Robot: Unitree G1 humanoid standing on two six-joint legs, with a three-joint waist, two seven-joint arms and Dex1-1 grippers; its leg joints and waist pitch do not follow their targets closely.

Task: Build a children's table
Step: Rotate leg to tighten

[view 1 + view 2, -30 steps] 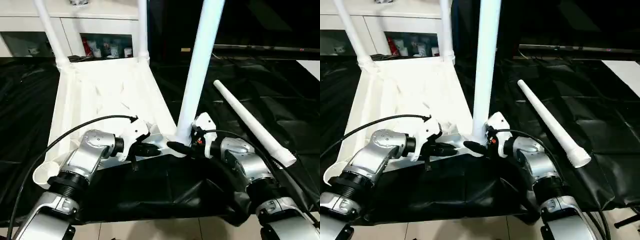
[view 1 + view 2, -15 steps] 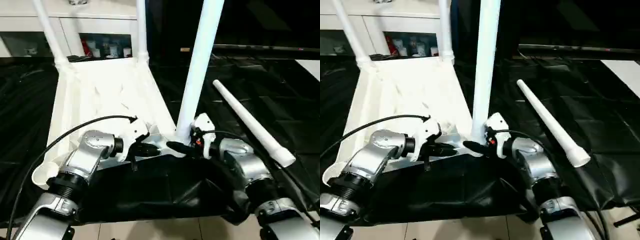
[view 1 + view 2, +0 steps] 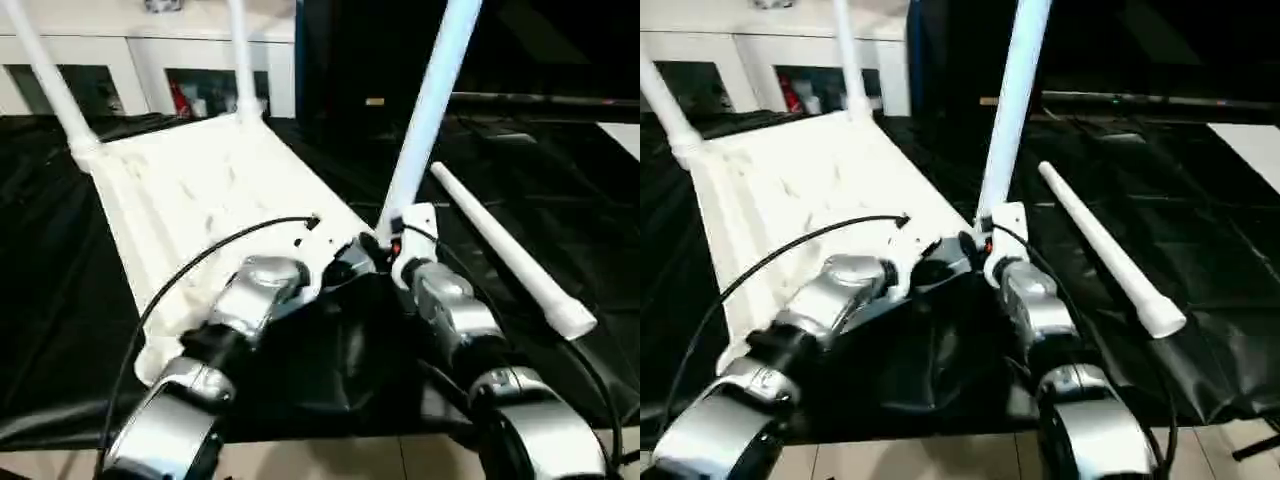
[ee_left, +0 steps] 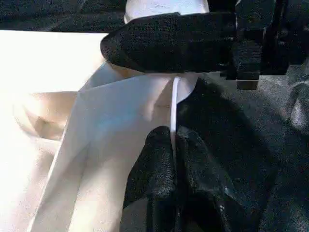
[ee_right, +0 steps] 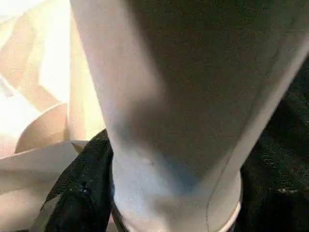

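The children's table lies upside down: its white ribbed top (image 3: pixel 190 190) rests on a black sheet. Two white legs (image 3: pixel 40 80) (image 3: pixel 240 60) stand in the far corner sockets. A third leg (image 3: pixel 425 110) stands in the near right socket, leaning to the right. My right gripper (image 3: pixel 383 243) is shut on that leg's base (image 5: pixel 183 96), one black finger (image 4: pixel 169 41) lying across it. My left gripper (image 4: pixel 175 159) is shut on the top's thin near rim (image 4: pixel 174 106), right beside that socket. A fourth leg (image 3: pixel 500 245) lies loose on the sheet to the right.
The black sheet (image 3: pixel 560 200) covers a work table around the table top, with folds bunched under my forearms. A white cabinet (image 3: pixel 150 40) with shelves stands at the back left. Pale floor tiles (image 3: pixel 330 460) show along the near edge.
The table top has swung round, its far end to the left and its near right corner away from me. Both arms reach further forward, and the held leg now leans right.
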